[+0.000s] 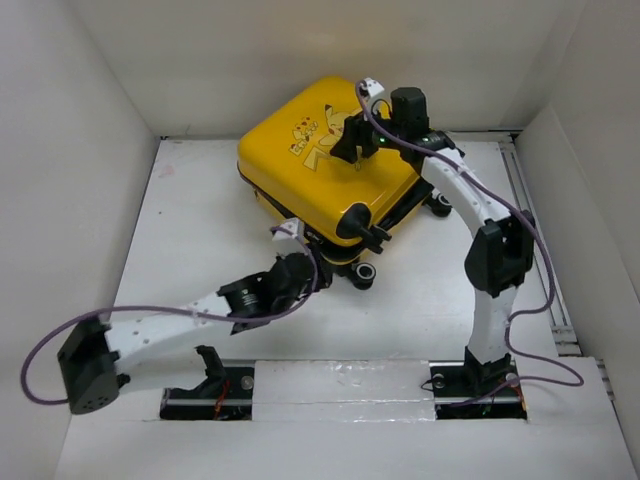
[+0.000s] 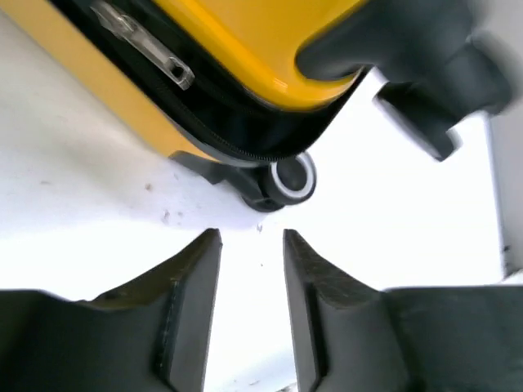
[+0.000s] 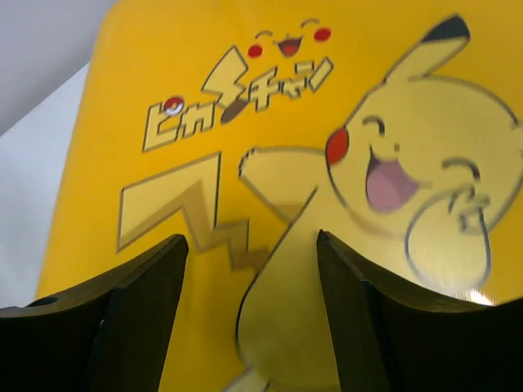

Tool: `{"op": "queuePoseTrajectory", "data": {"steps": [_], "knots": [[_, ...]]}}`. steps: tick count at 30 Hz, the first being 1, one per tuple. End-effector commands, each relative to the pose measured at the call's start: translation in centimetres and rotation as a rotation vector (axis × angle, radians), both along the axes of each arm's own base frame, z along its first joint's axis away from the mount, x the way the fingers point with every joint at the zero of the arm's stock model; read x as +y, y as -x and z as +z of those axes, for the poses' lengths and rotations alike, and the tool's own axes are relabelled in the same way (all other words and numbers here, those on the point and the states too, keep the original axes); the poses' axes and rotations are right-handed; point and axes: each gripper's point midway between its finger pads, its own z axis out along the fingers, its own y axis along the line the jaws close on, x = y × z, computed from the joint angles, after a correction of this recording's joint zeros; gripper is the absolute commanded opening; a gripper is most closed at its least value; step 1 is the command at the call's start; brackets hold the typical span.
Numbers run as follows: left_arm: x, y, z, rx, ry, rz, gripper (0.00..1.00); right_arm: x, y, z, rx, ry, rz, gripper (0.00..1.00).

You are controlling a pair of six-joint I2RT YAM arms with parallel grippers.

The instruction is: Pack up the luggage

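The luggage point(image 1: 300, 165) is a bright-yellow hard-shell suitcase lying flat at the back middle of the table, Pikachu side up. A black zipper band shows between its two shells. My right gripper point(image 1: 350, 155) hovers over the lid. In the right wrist view it point(image 3: 252, 238) is open and empty above the Pikachu print point(image 3: 392, 155). My left gripper point(image 1: 312, 262) is low at the case's near corner. In the left wrist view it point(image 2: 252, 237) is open and empty over the white table, just short of a corner wheel point(image 2: 290, 178). A silver zipper pull point(image 2: 143, 49) hangs on the band.
White walls enclose the table on the left, back and right. A rail point(image 1: 530, 220) runs along the right side. The case's black wheels point(image 1: 364, 275) stick out toward the arms. The arm bases point(image 1: 210, 390) stand at the near edge.
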Motion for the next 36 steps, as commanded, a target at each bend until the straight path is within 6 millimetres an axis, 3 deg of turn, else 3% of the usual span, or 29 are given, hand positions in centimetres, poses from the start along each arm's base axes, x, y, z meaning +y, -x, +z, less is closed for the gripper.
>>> {"op": "queuePoseTrajectory", "data": {"steps": [1,4,6,7,8,9,10,11,12,13,14,16,17,18,19,20,21,22,23,24,25,26,27,28,29,31,32,35,36], "knots": [[6.0,-1.5,5.7,-0.154,0.084,0.264,0.36,-5.5,1.7,4.4,0.006,-0.051,-0.082,0.72],[9.4,-2.2,10.6,-0.306,0.145,0.383,0.60,-7.8,2.3,5.2,-0.030,-0.062,-0.147,0.72],[10.3,-3.0,14.1,-0.415,0.200,0.446,0.76,-10.7,3.2,8.9,-0.119,-0.105,-0.267,0.72],[10.5,-4.0,14.5,-0.440,0.192,0.475,0.80,-11.4,4.0,6.5,-0.075,-0.101,-0.311,0.72],[10.4,-5.1,16.7,-0.490,0.254,0.504,0.81,-12.9,5.5,8.8,-0.111,-0.155,-0.369,0.59],[9.4,-6.2,17.0,-0.491,0.254,0.459,0.81,-13.9,5.8,9.2,-0.138,-0.185,-0.415,0.48],[7.6,-8.4,17.9,-0.486,0.248,0.430,0.82,-15.6,6.2,5.7,-0.077,-0.171,-0.510,0.33],[9.0,-11.6,18.3,-0.483,0.219,0.459,0.82,-17.0,6.7,4.9,-0.059,-0.185,-0.572,0.01],[8.7,-13.8,18.6,-0.462,0.226,0.436,0.80,-17.7,8.2,5.8,-0.078,-0.236,-0.612,0.00],[6.6,-15.4,22.3,-0.482,0.307,0.305,0.80,-19.5,8.3,5.5,-0.104,-0.256,-0.702,0.00],[8.3,-20.4,19.6,-0.420,0.265,0.343,0.76,-20.6,9.2,1.7,-0.039,-0.245,-0.753,0.00],[9.8,-24.6,19.4,-0.384,0.255,0.360,0.76,-21.5,10.8,1.4,-0.039,-0.326,-0.804,0.00],[9.6,-28.2,20.5,-0.390,0.265,0.350,0.74,-22.2,11.6,-1.6,-0.006,-0.296,-0.847,0.00],[12.6,-30.7,19.1,-0.336,0.204,0.415,0.74,-22.7,12.1,-2.5,0.004,-0.299,-0.878,0.00],[13.6,-32.6,19.0,-0.315,0.171,0.417,0.74,-23.3,12.8,-2.6,-0.007,-0.299,-0.901,0.00],[14.2,-34.4,25.3,-0.411,0.206,0.394,0.74,-24.6,13.1,-3.2,-0.006,-0.300,-0.956,0.00],[16.3,-38.7,20.0,-0.305,0.151,0.421,0.74,-25.2,13.6,-4.7,0.013,-0.284,-0.979,0.00],[17.8,-41.4,19.1,-0.266,0.133,0.384,0.73,-25.9,13.8,-5.5,0.019,-0.293,-1.002,0.00],[17.9,-41.0,17.9,-0.219,0.109,0.382,0.71,-25.9,13.7,-5.1,0.008,-0.312,-1.001,0.00],[18.3,-41.7,22.0,-0.297,0.152,0.336,0.70,-26.2,13.7,-5.9,0.028,-0.305,-1.000,0.00],[20.0,-43.9,17.5,-0.218,0.152,0.350,0.70,-25.9,13.6,-6.4,0.050,-0.306,-0.990,0.00],[20.5,-44.5,17.2,-0.231,0.165,0.335,0.68,-26.4,13.1,-7.9,0.090,-0.293,-1.014,0.00],[19.7,-44.6,14.1,-0.165,0.217,0.271,0.68,-26.1,12.7,-8.3,0.096,-0.295,-1.001,0.00],[20.7,-44.9,12.9,-0.156,0.247,0.261,0.68,-26.2,12.2,-8.6,0.102,-0.295,-0.998,0.00],[20.1,-45.6,13.0,-0.210,0.272,0.226,0.68,-25.9,11.6,-10.7,0.154,-0.270,-0.991,0.00],[19.4,-45.9,11.7,-0.207,0.266,0.168,0.68,-24.9,9.7,-9.7,0.148,-0.292,-0.935,0.00],[18.9,-46.4,8.8,-0.162,0.266,0.138,0.68,-24.9,9.0,-10.1,0.153,-0.272,-0.933,0.00],[17.4,-46.3,6.9,-0.139,0.341,0.019,0.68,-24.4,5.9,-10.5,0.147,-0.273,-0.905,0.00],[17.0,-46.4,7.4,-0.171,0.348,-0.012,0.68,-24.4,5.2,-12.1,0.182,-0.254,-0.911,0.00]]}}
